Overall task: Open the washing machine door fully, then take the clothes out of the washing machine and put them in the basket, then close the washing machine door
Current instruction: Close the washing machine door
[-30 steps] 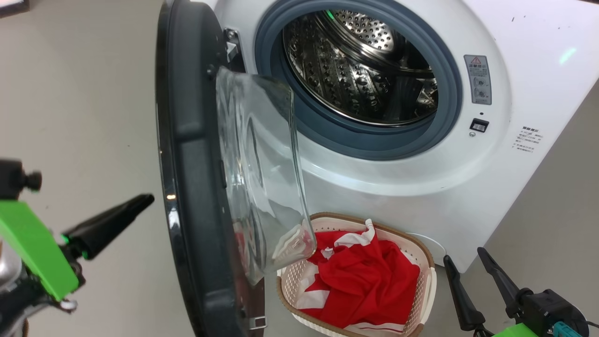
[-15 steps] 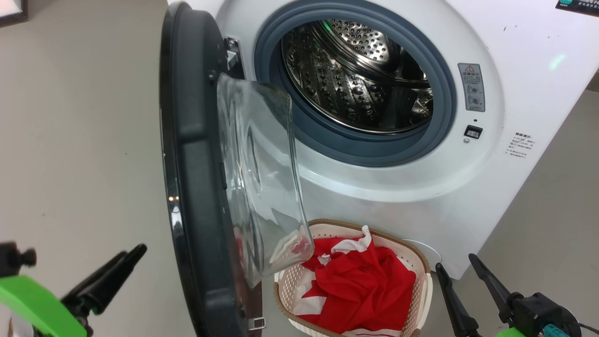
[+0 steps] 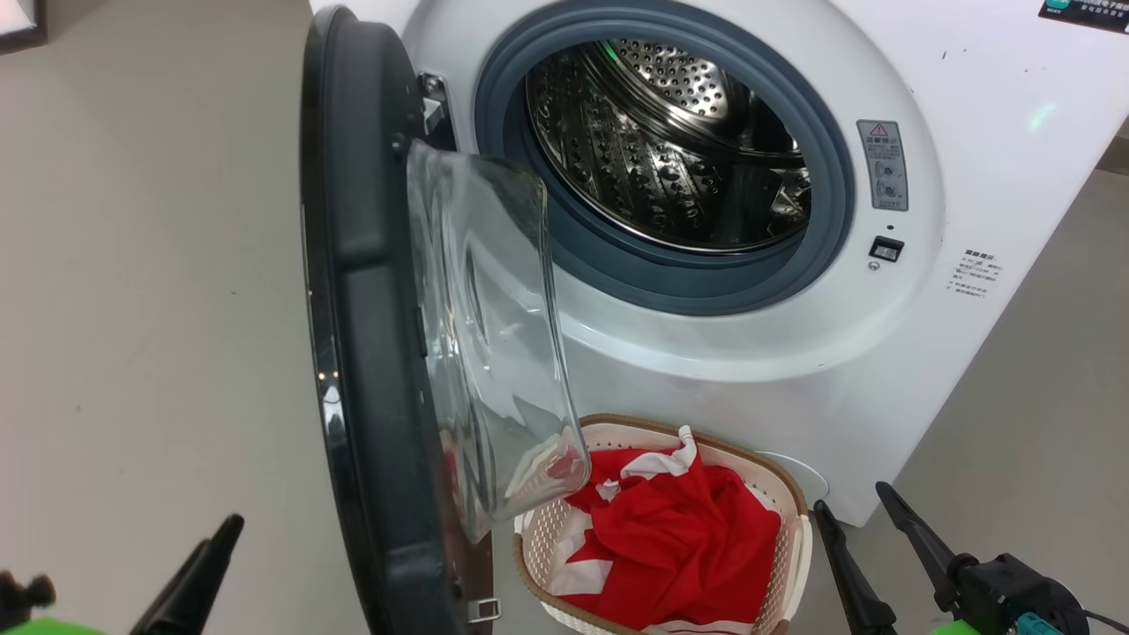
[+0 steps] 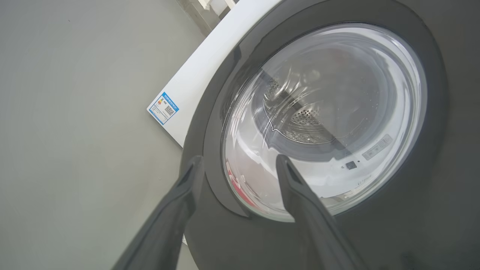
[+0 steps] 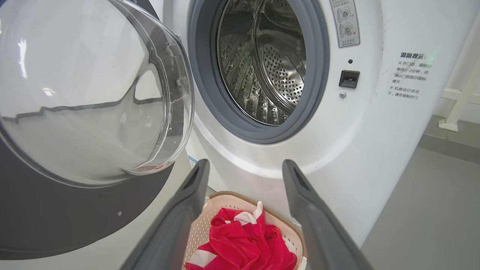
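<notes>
The left gripper is released: in its wrist view the two dark fingers stand well apart at the bottom centre with nothing pinched between them. Behind them is the outer face of the washing machine door. In the head view one finger of this gripper pokes up from the lower left corner, apart from the door's edge.

The right gripper is also spread wide and empty. In the head view it sits at the lower right, just beside the basket.

The basket sits on the grey floor at the bottom centre, against the foot of the washing machine. The clothes, red with white panels, lie heaped inside it.

The door stands open and is seen almost edge-on left of centre. Its clear glass bowl bulges to the right and overlaps the basket's left end.

The upper centre of the frame shows the grey rubber ring around the perforated steel drum. To its right on the white front are a warning sticker and a small dark latch socket.
</notes>
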### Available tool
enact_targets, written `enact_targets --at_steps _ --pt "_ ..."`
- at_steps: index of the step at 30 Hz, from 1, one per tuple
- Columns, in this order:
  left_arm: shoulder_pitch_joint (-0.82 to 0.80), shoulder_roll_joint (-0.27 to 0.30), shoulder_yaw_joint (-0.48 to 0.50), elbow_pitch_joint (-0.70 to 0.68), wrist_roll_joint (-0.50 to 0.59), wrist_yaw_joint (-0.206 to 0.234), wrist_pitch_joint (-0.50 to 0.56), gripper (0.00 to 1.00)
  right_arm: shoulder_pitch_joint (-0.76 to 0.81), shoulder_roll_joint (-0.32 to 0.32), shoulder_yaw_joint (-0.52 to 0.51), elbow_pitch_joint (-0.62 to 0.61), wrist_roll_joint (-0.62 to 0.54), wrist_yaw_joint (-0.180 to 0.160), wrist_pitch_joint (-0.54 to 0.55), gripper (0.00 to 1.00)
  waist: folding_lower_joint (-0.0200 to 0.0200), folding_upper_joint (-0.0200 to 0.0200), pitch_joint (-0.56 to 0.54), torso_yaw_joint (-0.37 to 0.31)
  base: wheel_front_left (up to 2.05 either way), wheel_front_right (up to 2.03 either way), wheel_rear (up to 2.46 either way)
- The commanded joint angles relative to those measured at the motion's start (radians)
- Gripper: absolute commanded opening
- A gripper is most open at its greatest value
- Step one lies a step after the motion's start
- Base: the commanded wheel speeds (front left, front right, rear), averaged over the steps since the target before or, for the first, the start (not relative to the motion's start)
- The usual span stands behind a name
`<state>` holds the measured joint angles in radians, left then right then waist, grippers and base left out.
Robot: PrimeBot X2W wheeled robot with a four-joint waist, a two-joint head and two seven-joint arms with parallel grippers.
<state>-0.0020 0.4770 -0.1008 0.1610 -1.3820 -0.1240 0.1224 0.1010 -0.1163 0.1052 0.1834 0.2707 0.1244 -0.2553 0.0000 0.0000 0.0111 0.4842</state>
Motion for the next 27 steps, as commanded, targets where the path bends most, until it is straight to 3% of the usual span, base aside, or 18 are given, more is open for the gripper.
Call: enact_targets --at_steps 1,12,20,27 --pt "-0.016 0.021 0.032 -0.003 -0.004 -0.007 -0.032 1.0 -0.027 -0.014 0.017 -0.021 0.002 0.006 -0.006 1.0 0.0 0.0 0.002 0.0 0.0 0.0 0.0" --pt "0.011 -0.028 -0.041 0.079 -0.027 -0.007 -0.19 1.0 -0.031 -0.016 0.011 -0.02 -0.001 0.006 -0.006 1.0 0.0 0.0 0.014 0.001 0.0 0.0 0.0" --pt "0.001 -0.044 -0.109 0.158 0.075 -0.007 -0.354 1.0 -0.033 -0.013 0.003 -0.02 -0.002 0.006 -0.006 1.0 0.0 0.0 0.014 0.0 0.0 0.0 0.0" --pt "-0.004 -0.065 -0.103 0.209 0.198 -0.007 -0.383 1.0 -0.026 -0.01 0.002 -0.017 -0.002 0.006 -0.006 1.0 0.0 0.0 0.004 -0.001 0.0 0.0 0.0"
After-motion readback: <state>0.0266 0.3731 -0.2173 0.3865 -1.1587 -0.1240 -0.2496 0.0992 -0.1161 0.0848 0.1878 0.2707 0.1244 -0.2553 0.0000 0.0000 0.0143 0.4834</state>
